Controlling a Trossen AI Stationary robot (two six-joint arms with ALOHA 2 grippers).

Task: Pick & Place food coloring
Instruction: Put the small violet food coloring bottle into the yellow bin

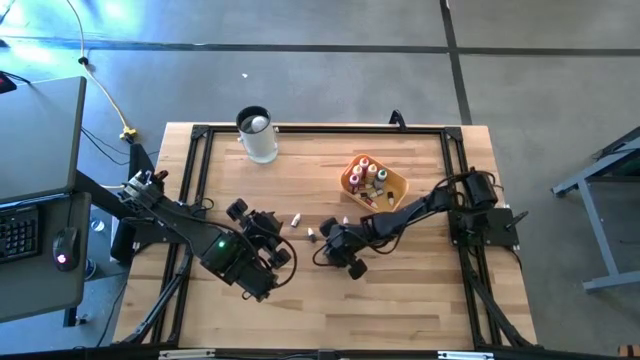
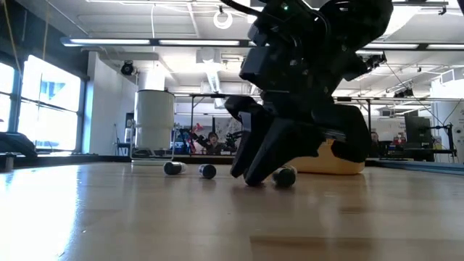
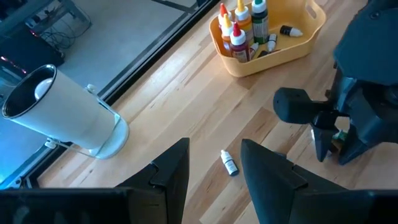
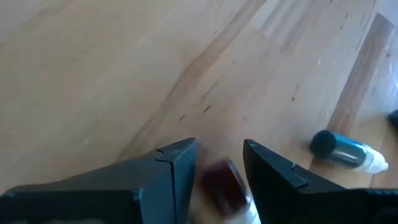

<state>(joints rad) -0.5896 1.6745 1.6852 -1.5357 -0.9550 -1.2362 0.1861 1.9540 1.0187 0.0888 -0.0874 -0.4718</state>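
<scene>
Several food coloring bottles stand in the orange-yellow tray [image 1: 392, 190] [image 3: 292, 53]. Three more lie loose on the wood: one [image 1: 297, 218] [image 3: 229, 163] ahead of my left gripper, one [image 1: 311, 235], and a blue-bodied one with a white cap [image 4: 345, 151] [image 2: 284, 176]. My right gripper [image 1: 328, 240] [image 4: 221, 168] is down at the table mid-board, part open around a dark red bottle [image 4: 224, 185]. My left gripper [image 1: 268, 232] [image 3: 214, 165] hovers left of it, open and holding nothing. My right gripper has the dark red bottle's body [image 4: 222, 180] between its two fingers, and the body does not fill the gap between them. The fingers [image 2: 250, 170] slant down from above, with their tips at the tabletop. The bottle is low at the table, not lifted.
A tall pale cup with a dark rim [image 1: 257, 135] [image 3: 62, 112] stands near the table's far edge, left of the tray. A black frame [image 1: 200, 135] runs around the tabletop. Bare wood lies toward the near edge.
</scene>
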